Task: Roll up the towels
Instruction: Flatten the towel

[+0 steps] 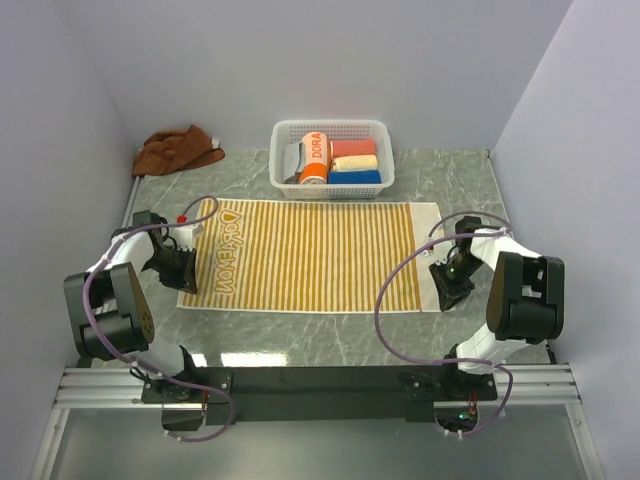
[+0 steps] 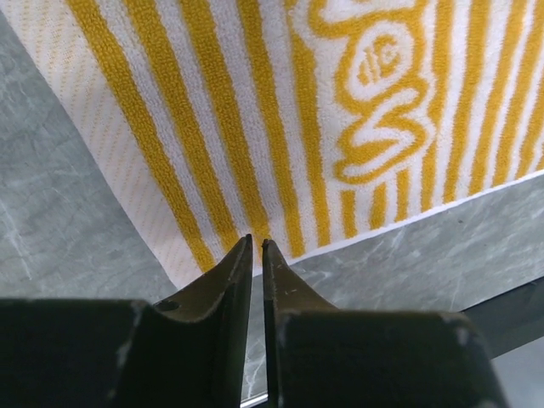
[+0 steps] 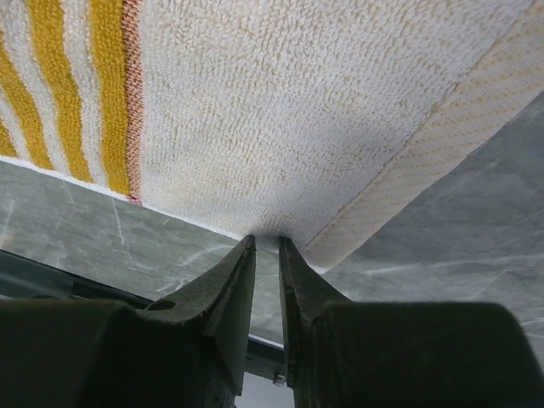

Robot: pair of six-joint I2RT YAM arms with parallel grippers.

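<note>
The striped towel [image 1: 310, 255] lay flat and spread across the middle of the marbled tabletop [image 1: 300, 335], its long edges running side to side. The end with the orange lettering was to the left and a plain cream band to the right.

The left hand [image 1: 185, 270] sat at the near-left corner. In the left wrist view it [image 2: 257, 242] was closed to a thin slit, its tips over the towel's near edge just beside the woven hem. The right hand [image 1: 443, 290] sat at the near-right corner. Its wrist view showed it [image 3: 267, 240] almost closed as well, with the edge of the cream band puckered between the tips.

A strip of bare tabletop ran between the towel's near edge and the arms' mounting rail. The far edge lay just beside the white basket [image 1: 330, 124], which held the orange "DORA" roll [image 1: 314, 155] and the small red, yellow and blue rolls [image 1: 354, 162]. The rust-brown towel [image 1: 178, 148] lay crumpled in the far-left corner, well apart from the striped one. Narrow bare margins separated the towel's short ends from the side walls.
</note>
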